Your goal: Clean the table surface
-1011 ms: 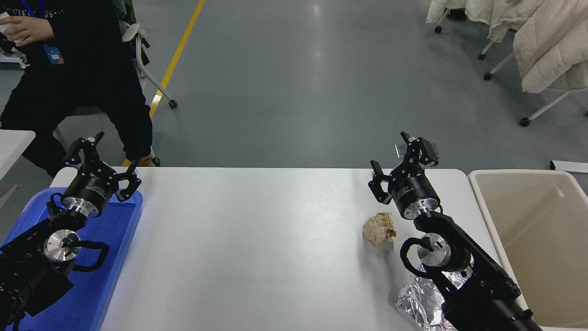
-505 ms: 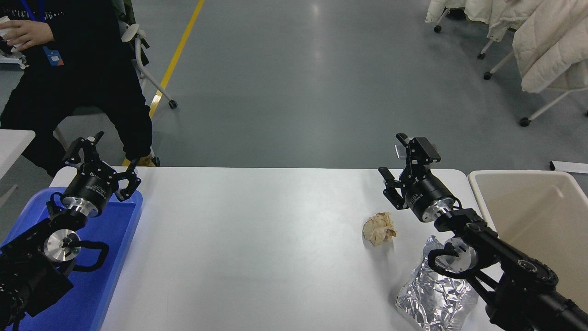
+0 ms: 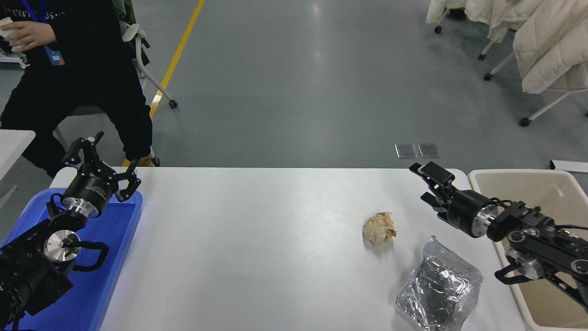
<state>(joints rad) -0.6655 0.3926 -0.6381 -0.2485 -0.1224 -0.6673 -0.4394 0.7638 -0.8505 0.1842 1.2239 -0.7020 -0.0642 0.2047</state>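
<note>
Right gripper [image 3: 425, 184] near the far right corner of the table surface [image 3: 257, 239], fingers spread apart, holding nothing, pointing to the far left. Arm reaching in over the beige bin [image 3: 551, 193] beside the right edge. Crumpled brown paper ball [image 3: 379, 228] lying close by, not touched. Shiny foil bag [image 3: 438, 289] at the near right corner, near the front edge.

Table surface wide from left to right, white, with lots of bare room in the middle.

Left gripper [image 3: 103, 158] parked over the blue tray [image 3: 115, 239] at the left edge, fingers wide, empty.

Person in black [image 3: 78, 73] past the far left corner. No readable writing.
</note>
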